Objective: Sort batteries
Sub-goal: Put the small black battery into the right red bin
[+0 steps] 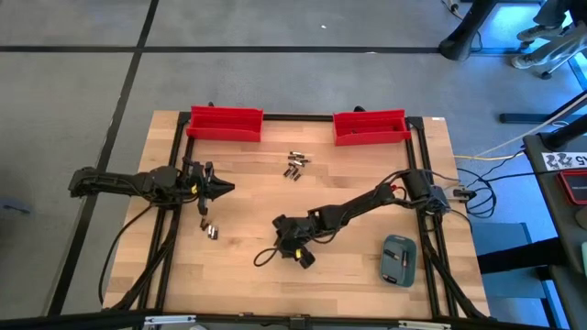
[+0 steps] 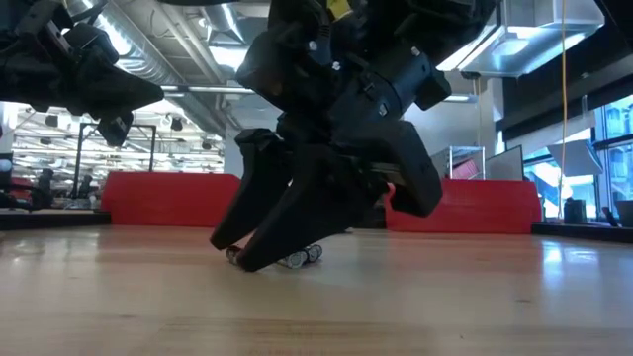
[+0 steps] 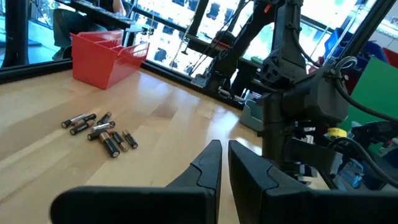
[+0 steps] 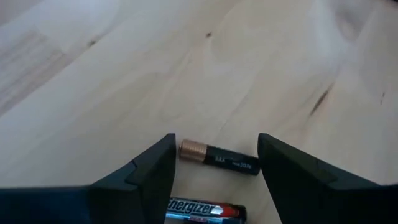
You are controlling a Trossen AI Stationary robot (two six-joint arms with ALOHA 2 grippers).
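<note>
My right gripper is open and low over the near middle of the table. Its fingers stand at either end of a small black battery with a copper end, which lies flat on the wood. A second battery, labelled Energizer, lies farther back between the fingers. A loose cluster of batteries lies toward the far middle and also shows in the left wrist view. A few more batteries lie near the left. My left gripper is shut, holds nothing and hovers at the table's left.
Two red bins stand at the far edge, one left and one right. A grey-blue case lies at the near right. A black cable curls on the wood beside my right gripper. Bare wood lies between the arms.
</note>
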